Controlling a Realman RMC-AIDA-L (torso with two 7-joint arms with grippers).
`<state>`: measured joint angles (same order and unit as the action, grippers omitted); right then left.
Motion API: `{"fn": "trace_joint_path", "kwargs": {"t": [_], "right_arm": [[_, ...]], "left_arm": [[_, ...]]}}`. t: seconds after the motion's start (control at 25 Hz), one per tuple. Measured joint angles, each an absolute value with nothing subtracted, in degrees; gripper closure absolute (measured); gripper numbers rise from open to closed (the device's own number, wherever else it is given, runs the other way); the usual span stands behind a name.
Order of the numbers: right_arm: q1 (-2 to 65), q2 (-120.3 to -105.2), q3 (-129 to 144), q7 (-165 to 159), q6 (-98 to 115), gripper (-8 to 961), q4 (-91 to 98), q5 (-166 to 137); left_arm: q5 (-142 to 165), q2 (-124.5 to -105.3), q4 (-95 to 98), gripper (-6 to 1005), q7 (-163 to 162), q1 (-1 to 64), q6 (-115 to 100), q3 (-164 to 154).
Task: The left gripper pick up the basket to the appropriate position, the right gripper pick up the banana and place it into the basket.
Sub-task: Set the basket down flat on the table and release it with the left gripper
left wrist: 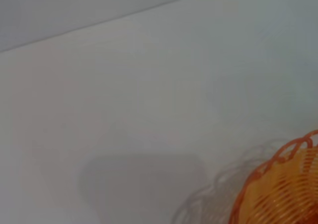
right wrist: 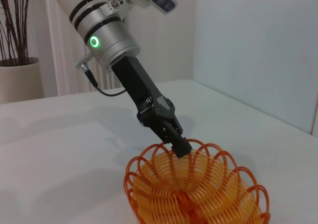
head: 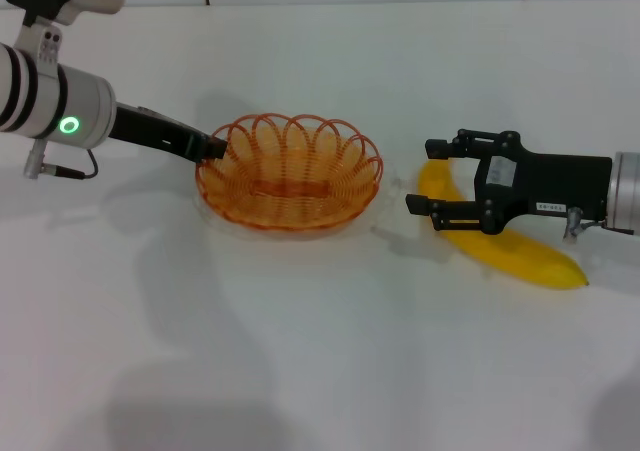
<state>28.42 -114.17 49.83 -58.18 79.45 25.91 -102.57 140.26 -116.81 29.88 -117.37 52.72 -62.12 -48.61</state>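
The orange wire basket (head: 290, 176) is at the middle of the white table. My left gripper (head: 215, 149) is shut on its left rim. The right wrist view shows this grip (right wrist: 180, 148) on the basket (right wrist: 198, 194). The basket's edge also shows in the left wrist view (left wrist: 288, 184), with its shadow offset beside it, so it seems slightly off the table. The yellow banana (head: 520, 256) lies on the table right of the basket. My right gripper (head: 430, 177) is open over the banana's far end, with one finger on each side of it.
The white table (head: 320, 351) reaches a wall at the back. A potted plant (right wrist: 17, 75) stands far behind the left arm in the right wrist view.
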Motion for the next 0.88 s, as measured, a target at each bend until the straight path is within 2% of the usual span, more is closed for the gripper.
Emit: {"fn": "trace_joint_path", "kwargs": {"t": [0.88], "right_arm": [[28.83, -114.26, 49.76, -58.18, 79.45, 159, 25.91, -102.57]], "left_arm": [[139.84, -116.99, 29.61, 931, -118.33, 53.16, -61.96, -48.56]]}}
